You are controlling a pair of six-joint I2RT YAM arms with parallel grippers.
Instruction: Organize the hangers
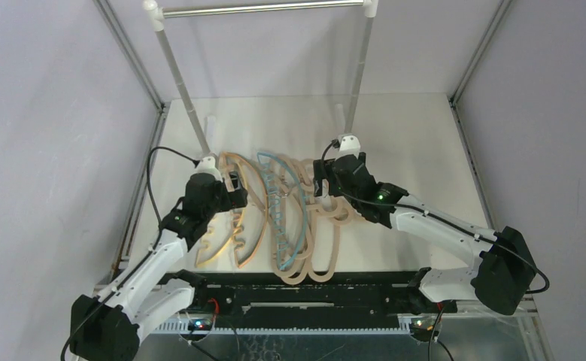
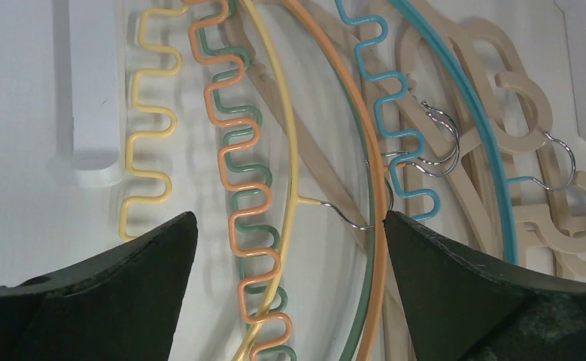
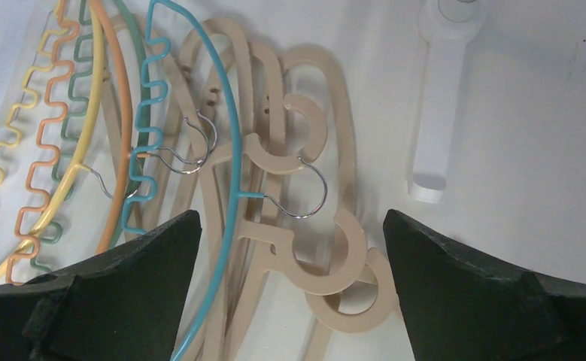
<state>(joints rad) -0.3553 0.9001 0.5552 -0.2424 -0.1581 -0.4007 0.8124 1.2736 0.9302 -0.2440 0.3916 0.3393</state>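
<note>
The hangers lie in a heap on the white table (image 1: 410, 150). Thin yellow (image 2: 296, 198), orange (image 2: 378, 263) and green (image 2: 366, 301) hangers with wavy bars lie under my left gripper (image 2: 289, 248), which is open and empty above them. It also shows in the top view (image 1: 235, 189). A thin blue hanger (image 3: 238, 194) and several thick beige hangers (image 3: 359, 255) with ring hooks lie under my right gripper (image 3: 293, 248), which is open and empty. It also shows in the top view (image 1: 320, 180). The small metal hooks overlap.
A silver rail (image 1: 259, 9) on two white posts stands at the back. Its white feet lie beside the heap (image 3: 440, 98) (image 2: 90, 98). A black track (image 1: 312, 289) runs along the near edge. Metal frame walls bound both sides.
</note>
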